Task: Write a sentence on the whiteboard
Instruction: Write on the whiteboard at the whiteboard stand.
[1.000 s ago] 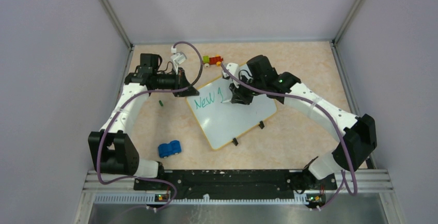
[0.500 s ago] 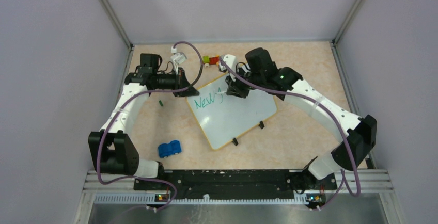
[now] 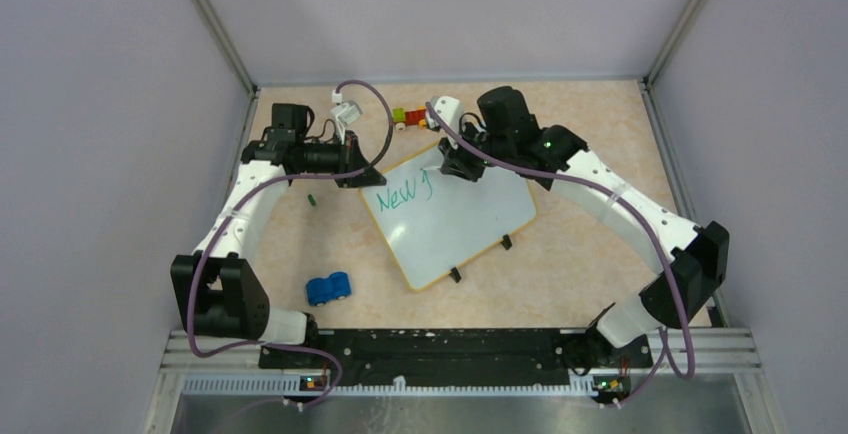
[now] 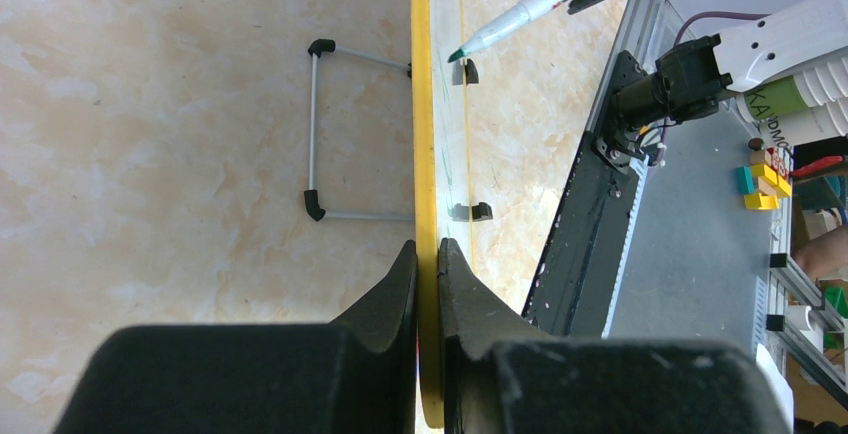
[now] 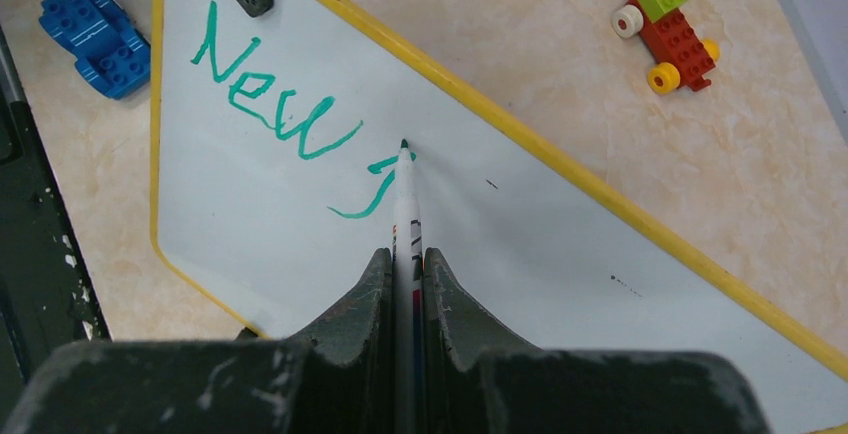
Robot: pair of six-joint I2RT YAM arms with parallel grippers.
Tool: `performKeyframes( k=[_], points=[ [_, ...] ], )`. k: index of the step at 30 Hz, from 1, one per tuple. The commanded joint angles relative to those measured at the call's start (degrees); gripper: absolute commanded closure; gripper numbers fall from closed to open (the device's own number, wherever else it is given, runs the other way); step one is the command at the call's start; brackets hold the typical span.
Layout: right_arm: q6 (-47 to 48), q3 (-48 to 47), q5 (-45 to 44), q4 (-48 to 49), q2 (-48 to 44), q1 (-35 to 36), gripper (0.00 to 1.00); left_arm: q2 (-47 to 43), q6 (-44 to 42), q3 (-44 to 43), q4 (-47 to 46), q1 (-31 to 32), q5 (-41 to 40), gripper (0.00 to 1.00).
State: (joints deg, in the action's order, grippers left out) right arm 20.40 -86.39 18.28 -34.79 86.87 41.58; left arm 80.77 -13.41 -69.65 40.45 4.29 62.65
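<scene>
Marker (image 5: 404, 199) pinched in right hand (image 5: 405, 257), tip at whiteboard (image 5: 560, 244); left hand (image 4: 427, 252) clamps whiteboard edge.

The whiteboard (image 3: 460, 234) has a smooth, glossy white face and a yellow rim. The tabletop (image 3: 580, 264) is matt, mottled beige like stone. The marker (image 5: 404, 194) is smooth white plastic; the right tool (image 5: 405, 254) matt black, scuffed grey

The right gripper (image 3: 452, 166) is shifted from the middle of the whiteboard (image 3: 460, 239) toward its far edge, and the marker (image 5: 404, 204) is carried along with it. The sentence (image 3: 398, 197) is lengthened. The lone stroke after "New" is now joined by a hook and a top bar, so a "J" (image 5: 372, 192) is formed.
</scene>
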Motion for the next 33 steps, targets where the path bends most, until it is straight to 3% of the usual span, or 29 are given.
performKeyframes(
  k=[1,17,33],
  points=[
    [-0.01,-2.23,-0.92,3.07,1.03,-0.83,1.0,0.33,-3.05,-0.75,0.84,1.42,-0.17,1.0],
    [-0.41,-3.13,4.98,0.32,-2.89,-4.3,1.0,0.21,-3.16,-0.72,0.93,1.42,-0.48,1.0],
    [0.73,2.89,5.45,0.5,-2.94,-4.49,1.0,0.18,-3.27,-0.67,0.95,1.42,-0.6,1.0]
  ],
)
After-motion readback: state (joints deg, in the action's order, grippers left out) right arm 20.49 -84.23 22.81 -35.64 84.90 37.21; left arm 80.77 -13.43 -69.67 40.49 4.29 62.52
